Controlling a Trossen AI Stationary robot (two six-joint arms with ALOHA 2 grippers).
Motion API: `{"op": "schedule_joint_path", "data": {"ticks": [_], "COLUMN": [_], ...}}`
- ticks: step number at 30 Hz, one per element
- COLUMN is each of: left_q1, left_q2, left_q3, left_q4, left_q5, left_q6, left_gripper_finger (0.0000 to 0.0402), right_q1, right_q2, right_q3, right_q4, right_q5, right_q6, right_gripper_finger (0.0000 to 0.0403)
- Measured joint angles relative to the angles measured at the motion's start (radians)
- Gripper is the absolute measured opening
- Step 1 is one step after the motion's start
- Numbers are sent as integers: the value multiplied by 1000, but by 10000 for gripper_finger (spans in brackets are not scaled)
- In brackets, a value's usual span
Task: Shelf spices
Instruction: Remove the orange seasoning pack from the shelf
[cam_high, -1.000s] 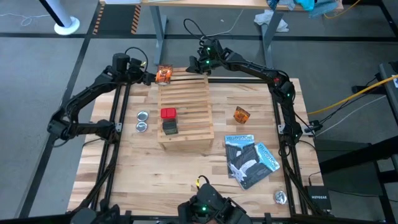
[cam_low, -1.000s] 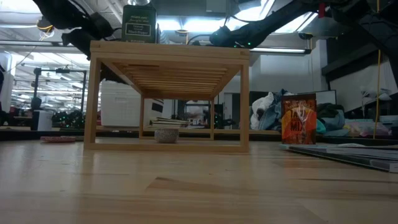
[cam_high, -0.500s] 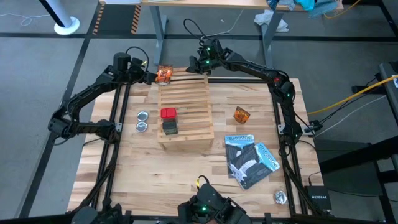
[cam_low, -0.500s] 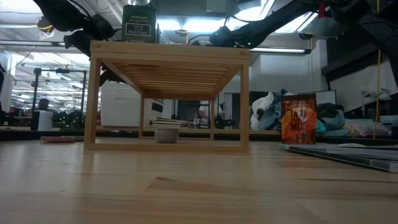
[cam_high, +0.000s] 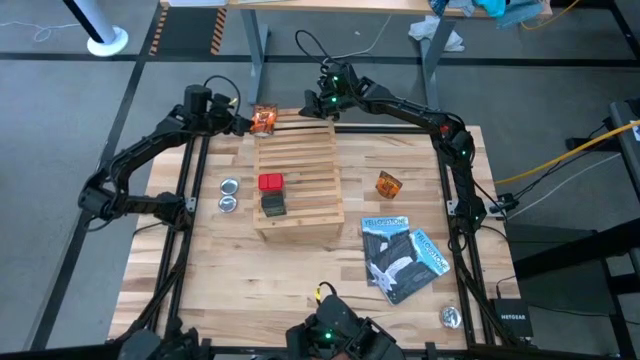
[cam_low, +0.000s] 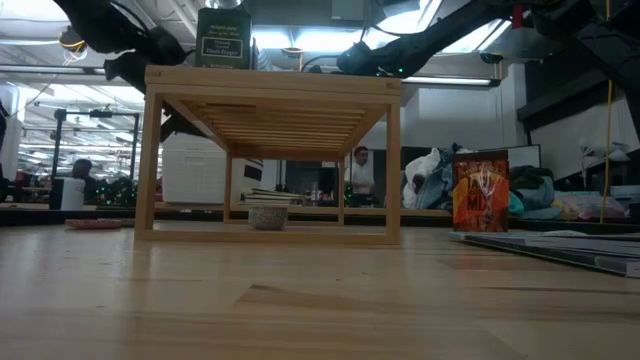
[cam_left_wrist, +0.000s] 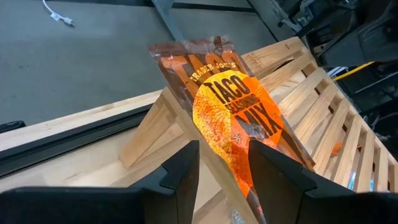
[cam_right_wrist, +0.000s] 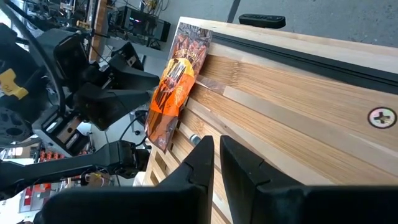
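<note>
Two pincers meet at the far end of the shelf (cam_high: 297, 180) in the high view. The left pincer (cam_high: 243, 123) is part open around an orange packet (cam_high: 264, 120) at the shelf's far left corner. The right pincer (cam_high: 322, 103) waits at the far right corner, closed on nothing. A red box (cam_high: 270, 182) and a dark grey box (cam_high: 273, 205) already sit on the slats. Another packet (cam_high: 388, 184) stands on the tabletop (cam_high: 200, 270), well apart.

From the low view, the shelf stands on thin legs, with a big busy room behind.

Up close in the left wrist view, the packet (cam_left_wrist: 231, 112) looks light, soft and crinkly, maybe slippery. Its flat lower edge is between the parted fingers (cam_left_wrist: 180, 171). It leans on the shelf corner.

From the right wrist view, the same packet (cam_right_wrist: 176, 81) stands tilted.
</note>
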Motion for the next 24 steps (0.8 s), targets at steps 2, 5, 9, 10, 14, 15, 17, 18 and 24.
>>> {"op": "schedule_joint_path", "data": {"ticks": [2,5,9,10,14,15,17,18,24], "left_q1": [0,0,-2,-2,-2,-2,-2,-2,-2], "left_q2": [13,27,32,32,32,32,32,32,32], "left_q3": [0,0,0,0,0,0,0,0,0], "left_q4": [1,11,30,39,45,44,44,44,44], "left_q5": [8,18,20,28,68,73,75,75,75], "left_q6": [0,-1,0,-1,-13,-13,-13,-13,-11], "left_gripper_finger": [131,131,131,131,130,127,115,107,40], "right_q1": [0,0,0,0,0,0,0,0,0], "right_q2": [0,0,0,0,0,0,0,0,0], "right_q3": [0,0,0,0,0,0,0,0,0], "right_q4": [0,0,0,0,0,0,1,1,0], "right_q5": [0,0,0,0,0,0,0,0,0], "right_q6": [0,0,0,0,0,0,0,0,0], "right_gripper_finger": [33,33,33,33,33,33,33,33,33]}}
